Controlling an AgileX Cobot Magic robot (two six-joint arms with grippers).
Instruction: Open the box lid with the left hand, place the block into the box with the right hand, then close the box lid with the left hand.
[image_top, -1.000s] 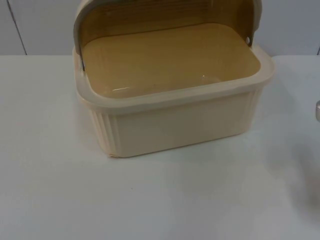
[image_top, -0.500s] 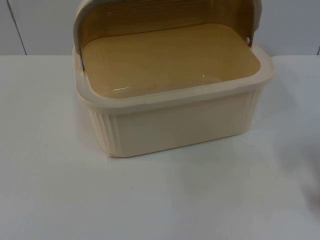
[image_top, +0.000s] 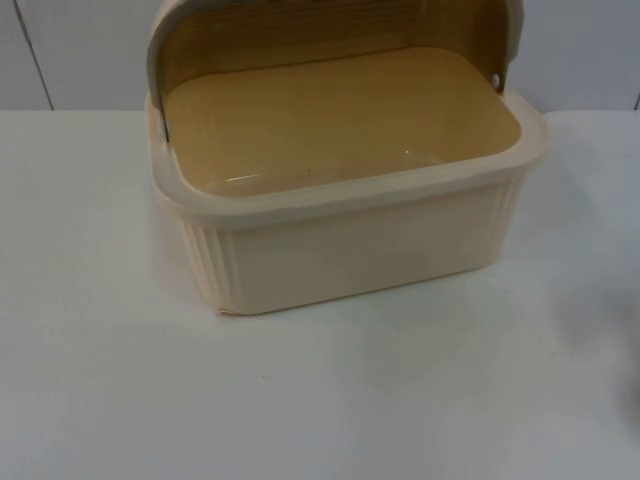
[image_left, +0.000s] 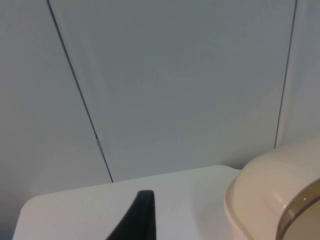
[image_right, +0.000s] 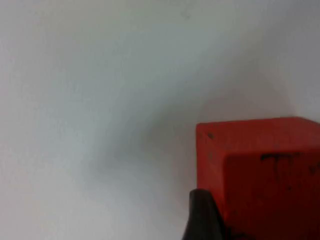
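White table (image_top: 100, 380) had the cream box (image_top: 350, 250) sitting on it, with a red block (image_right: 260, 175) resting there too.

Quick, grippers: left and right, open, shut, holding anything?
Left gripper: beside the box, state cannot be told.
Right gripper: at the red block, grip cannot be told.

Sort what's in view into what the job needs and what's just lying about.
Needed:
- box, cream, on the table
- lid, swung up and open
- red block, beside the right gripper's fingertip
- left gripper's fingertip, waiting near the box

Just there:
- white table
- grey partition wall
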